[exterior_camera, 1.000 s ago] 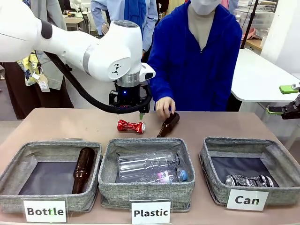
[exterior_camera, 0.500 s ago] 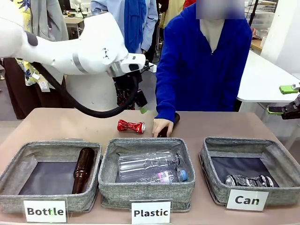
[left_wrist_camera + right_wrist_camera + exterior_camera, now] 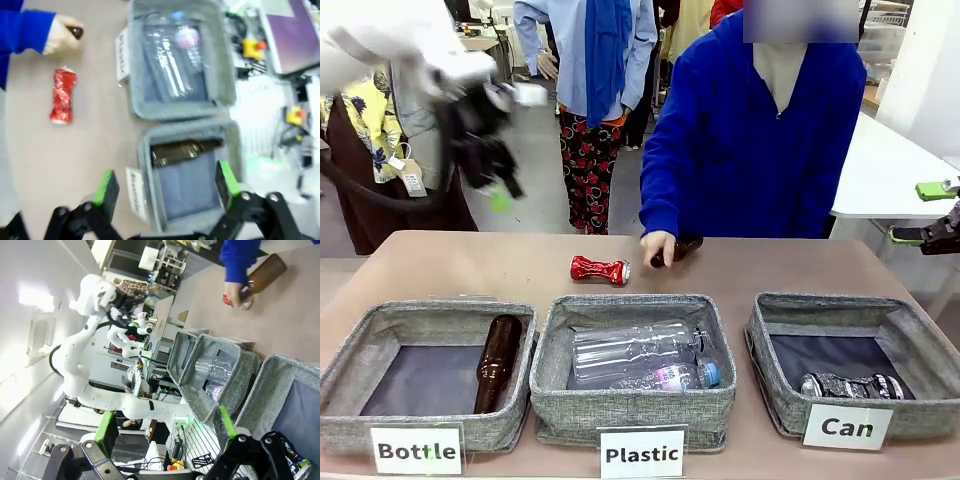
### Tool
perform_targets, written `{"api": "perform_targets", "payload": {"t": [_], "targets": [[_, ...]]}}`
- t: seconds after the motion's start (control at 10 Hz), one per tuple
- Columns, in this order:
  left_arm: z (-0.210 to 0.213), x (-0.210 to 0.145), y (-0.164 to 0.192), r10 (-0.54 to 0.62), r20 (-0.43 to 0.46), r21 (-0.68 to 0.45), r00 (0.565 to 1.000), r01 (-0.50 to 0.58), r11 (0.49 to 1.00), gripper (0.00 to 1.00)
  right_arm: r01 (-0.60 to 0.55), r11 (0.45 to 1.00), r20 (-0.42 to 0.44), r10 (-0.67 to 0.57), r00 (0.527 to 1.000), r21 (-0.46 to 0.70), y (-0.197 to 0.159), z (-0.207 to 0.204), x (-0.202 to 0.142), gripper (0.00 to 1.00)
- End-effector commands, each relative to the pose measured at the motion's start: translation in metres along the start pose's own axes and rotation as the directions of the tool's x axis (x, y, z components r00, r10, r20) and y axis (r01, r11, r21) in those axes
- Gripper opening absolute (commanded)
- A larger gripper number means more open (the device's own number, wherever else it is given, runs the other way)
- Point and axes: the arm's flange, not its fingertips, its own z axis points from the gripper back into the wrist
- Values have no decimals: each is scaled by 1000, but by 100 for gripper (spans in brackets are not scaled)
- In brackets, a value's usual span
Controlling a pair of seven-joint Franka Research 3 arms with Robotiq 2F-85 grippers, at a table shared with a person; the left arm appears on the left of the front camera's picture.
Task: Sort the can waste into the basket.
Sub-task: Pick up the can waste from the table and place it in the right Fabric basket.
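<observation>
Resting inside basket (image 3: 765,360): black-and-silver can (image 3: 850,385); red can (image 3: 599,269) outside.

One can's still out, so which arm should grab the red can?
Probably left: the left gripper hangs open nearer the red can; the right gripper sits beyond the basket.

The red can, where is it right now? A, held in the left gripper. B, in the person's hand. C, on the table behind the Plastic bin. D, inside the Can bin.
C: the red can lies on its side on the bare table, just beyond the Plastic bin and apart from the person's hand, which is on a brown bottle.
</observation>
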Motion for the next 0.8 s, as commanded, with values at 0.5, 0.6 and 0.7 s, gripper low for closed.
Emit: {"api": "perform_targets", "payload": {"t": [0.5, 0.6, 0.7], "targets": [[-19, -223, -211, 49, 509, 213, 859, -181, 960, 100, -18, 1000, -10, 18, 1000, 4, 1, 3, 0, 100], [-25, -240, -231, 73, 579, 208, 812, -234, 950, 100, -18, 1000, -10, 18, 1000, 4, 1, 3, 0, 100], [-20, -261, -256, 94, 628, 201, 773, -277, 940, 100, -18, 1000, -10, 18, 1000, 4, 1, 3, 0, 100]]}}
